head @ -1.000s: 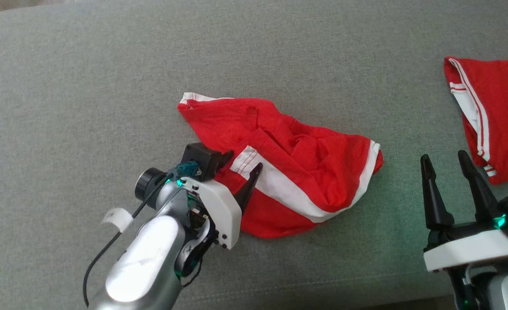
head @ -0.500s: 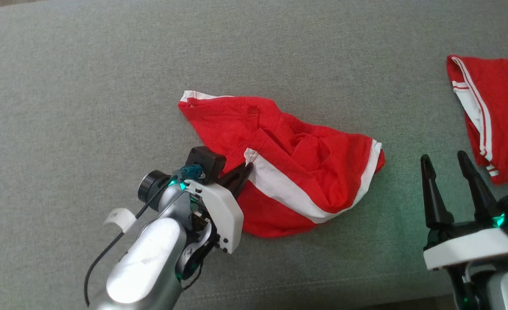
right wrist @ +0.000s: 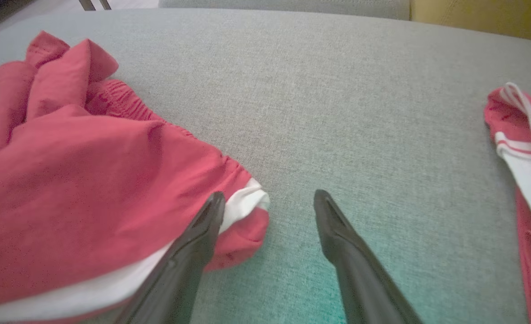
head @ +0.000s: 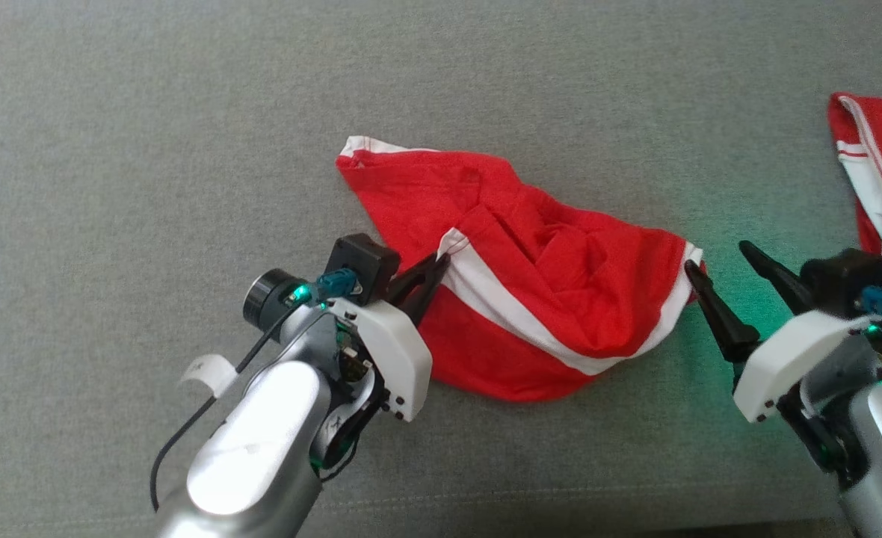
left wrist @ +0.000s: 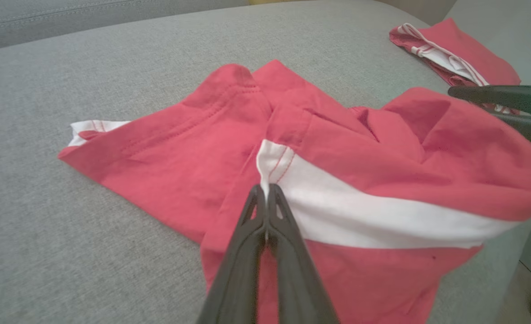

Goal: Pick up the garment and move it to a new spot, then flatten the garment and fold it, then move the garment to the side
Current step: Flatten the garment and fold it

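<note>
Head view: red garment (head: 560, 299) lies on the cushion (head: 187, 149), left end effector (head: 435, 267) clamped on its white band (head: 516, 314). Left wrist view: the pinch looks shallow, so lift slowly. Right wrist view: right end effector (right wrist: 270, 194), jaws apart, should straddle the hem (right wrist: 243, 202) first

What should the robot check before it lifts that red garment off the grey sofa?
1. Left fingers pinched shut on the garment at its white stripe: ok.
2. Right fingers gripping the opposite hem: not ok; they are open, one just touching the cloth.
3. How many cloth layers the left pinch holds: cannot tell.
4. Other garment lies apart, so it should not get dragged along: ok.
5. Sofa has bare grey surface for a new spot: ok.
</note>
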{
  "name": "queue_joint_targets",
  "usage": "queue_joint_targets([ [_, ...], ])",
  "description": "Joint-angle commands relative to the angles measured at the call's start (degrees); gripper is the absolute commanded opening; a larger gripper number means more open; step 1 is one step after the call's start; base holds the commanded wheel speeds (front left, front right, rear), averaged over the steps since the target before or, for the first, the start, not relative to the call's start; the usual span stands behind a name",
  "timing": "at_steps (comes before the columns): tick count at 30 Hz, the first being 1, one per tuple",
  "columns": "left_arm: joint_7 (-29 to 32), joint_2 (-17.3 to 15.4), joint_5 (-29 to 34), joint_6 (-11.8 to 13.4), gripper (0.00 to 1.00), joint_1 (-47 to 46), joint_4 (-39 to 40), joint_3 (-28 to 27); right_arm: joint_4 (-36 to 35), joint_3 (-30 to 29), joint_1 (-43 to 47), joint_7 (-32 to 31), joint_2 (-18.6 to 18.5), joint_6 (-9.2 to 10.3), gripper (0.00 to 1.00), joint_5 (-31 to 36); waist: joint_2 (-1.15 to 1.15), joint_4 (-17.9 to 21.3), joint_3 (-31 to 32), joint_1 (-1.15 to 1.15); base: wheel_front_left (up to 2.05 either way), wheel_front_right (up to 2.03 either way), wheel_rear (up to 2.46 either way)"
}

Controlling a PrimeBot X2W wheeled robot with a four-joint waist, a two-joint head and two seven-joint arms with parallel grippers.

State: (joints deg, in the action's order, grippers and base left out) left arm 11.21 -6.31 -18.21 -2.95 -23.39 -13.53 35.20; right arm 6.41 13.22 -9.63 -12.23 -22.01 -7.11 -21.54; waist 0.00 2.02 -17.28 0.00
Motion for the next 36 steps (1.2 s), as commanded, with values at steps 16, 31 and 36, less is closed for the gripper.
queue_joint_targets([
  [16,-7.67,-1.19,1.14,3.07,0.00,-1.31,3.79,-2.91,0.27,6.42,-5.65,-0.68,-6.71,-0.37,0.00,-7.94,0.00,-1.12,0.71,0.00,0.00,0.00,0.00],
  [31,-16.72,-6.27,5.01,8.70,0.00,-3.10,23.30,-9.98,-19.28,-12.35,-4.59,0.10,0.39,-0.37,0.00,-5.65,0.00,0.16,10.62,0.00,0.00,0.00,0.00],
  [36,-15.25,-7.44,6.48,9.07,0.00,-8.79,30.02,-11.94,-27.63,-17.20,-7.84,-4.00,2.12,-0.37,0.00,-3.48,0.00,0.31,13.78,0.00,0.00,0.00,0.00],
])
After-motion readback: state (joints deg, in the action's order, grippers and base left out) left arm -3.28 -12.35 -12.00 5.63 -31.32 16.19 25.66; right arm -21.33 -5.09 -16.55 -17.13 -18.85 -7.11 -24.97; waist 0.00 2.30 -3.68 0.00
